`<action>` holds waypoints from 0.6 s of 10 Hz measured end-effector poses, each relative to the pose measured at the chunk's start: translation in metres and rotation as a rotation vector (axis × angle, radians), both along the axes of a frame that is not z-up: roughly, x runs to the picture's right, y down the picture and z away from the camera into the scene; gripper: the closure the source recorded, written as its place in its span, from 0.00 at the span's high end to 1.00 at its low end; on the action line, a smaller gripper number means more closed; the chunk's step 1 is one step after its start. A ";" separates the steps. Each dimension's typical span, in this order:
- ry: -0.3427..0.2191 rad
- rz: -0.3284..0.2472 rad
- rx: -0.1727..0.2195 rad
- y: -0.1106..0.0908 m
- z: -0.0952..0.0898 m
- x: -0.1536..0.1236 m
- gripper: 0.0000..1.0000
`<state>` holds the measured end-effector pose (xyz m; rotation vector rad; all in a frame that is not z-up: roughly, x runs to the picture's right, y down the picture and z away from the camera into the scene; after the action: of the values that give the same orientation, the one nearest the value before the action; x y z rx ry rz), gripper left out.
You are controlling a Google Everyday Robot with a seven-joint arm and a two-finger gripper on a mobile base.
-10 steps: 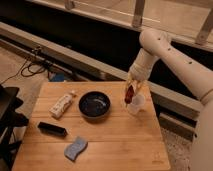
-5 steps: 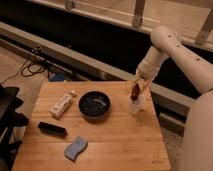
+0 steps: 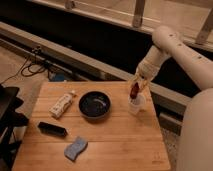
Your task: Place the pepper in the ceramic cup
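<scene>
The pale ceramic cup (image 3: 136, 105) stands on the wooden table (image 3: 115, 145) near its right edge, just right of the dark bowl. My gripper (image 3: 135, 88) hangs directly over the cup, pointing down. The dark-red pepper (image 3: 134, 91) is upright between its fingers, with its lower tip at or just inside the cup's rim. The white arm reaches in from the upper right.
A wide dark bowl (image 3: 94, 104) sits mid-table. A pale packet (image 3: 62, 104) lies to its left, a black bar-shaped object (image 3: 52, 129) at the front left, and a blue sponge (image 3: 75, 148) near the front edge. A dark ledge and railing run behind the table.
The gripper with the pepper has moved slightly right, from beside the cup to straight above it. Nothing else on the table has moved.
</scene>
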<state>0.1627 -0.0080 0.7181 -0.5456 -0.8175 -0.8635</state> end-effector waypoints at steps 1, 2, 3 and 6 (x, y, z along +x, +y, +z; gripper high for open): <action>0.028 0.016 0.012 -0.005 0.011 -0.006 0.02; 0.051 0.025 0.024 -0.009 0.020 -0.012 0.02; 0.091 0.037 0.031 -0.011 0.033 -0.015 0.02; 0.184 0.079 0.036 -0.010 0.058 -0.006 0.02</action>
<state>0.1565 -0.0185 0.7756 -0.5492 -0.6503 -0.7424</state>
